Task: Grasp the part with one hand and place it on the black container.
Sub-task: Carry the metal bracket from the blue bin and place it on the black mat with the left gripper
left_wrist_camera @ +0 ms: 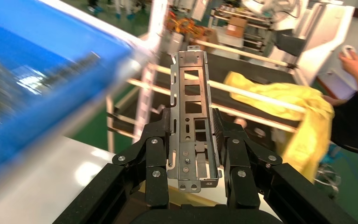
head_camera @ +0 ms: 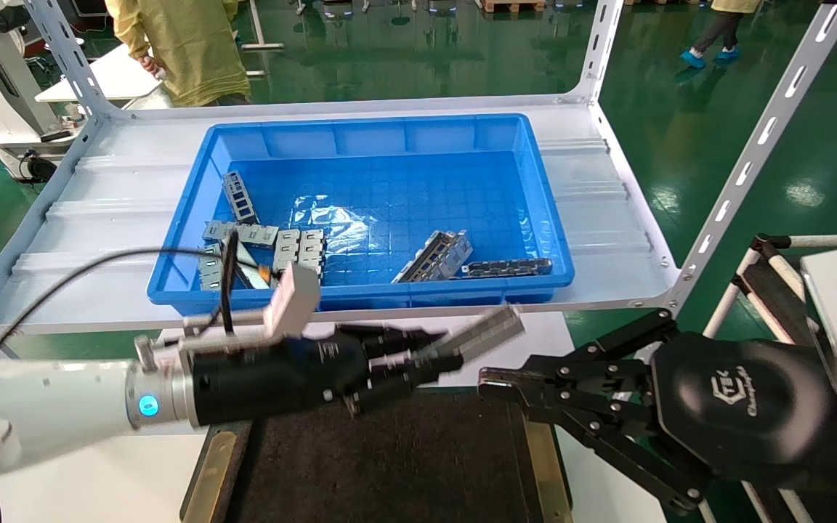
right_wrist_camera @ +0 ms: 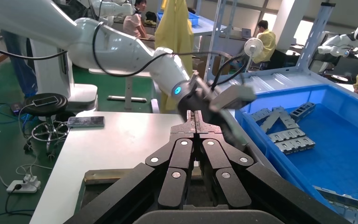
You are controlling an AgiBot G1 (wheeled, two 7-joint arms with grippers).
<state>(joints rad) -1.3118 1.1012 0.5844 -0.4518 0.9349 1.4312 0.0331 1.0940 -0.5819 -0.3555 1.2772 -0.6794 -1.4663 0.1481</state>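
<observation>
— Green factory floor, a white metal shelf [head_camera: 593,218] across the upper middle of the head view, and a blue bin [head_camera: 382,211] sitting on it. Where does the job stand?

— Halfway, I'd say. The left gripper [head_camera: 418,359] has the part [head_camera: 487,330] clamped between its fingers; in the left wrist view the grey bracket [left_wrist_camera: 191,116] stands out straight from between the two black jaws. In the head view it sits centre frame, below the bin's front wall, clear of the bin.

— So the picking is done?

— Looks done. The part is held in the air, touching nothing but the fingers.

— And the black container?

— It lies at the bottom centre of the head view [head_camera: 404,472], dark and matte, brass strips along its sides. I see nothing on the part of it that shows. The bracket hovers near its far edge, so carrying over, lowering and letting go are left.

— The other arm?

— The right gripper [head_camera: 491,381] waits at lower right, fingers pressed together, holding nothing. More brackets and a dark chain strip [head_camera: 506,268] remain in the bin.
</observation>
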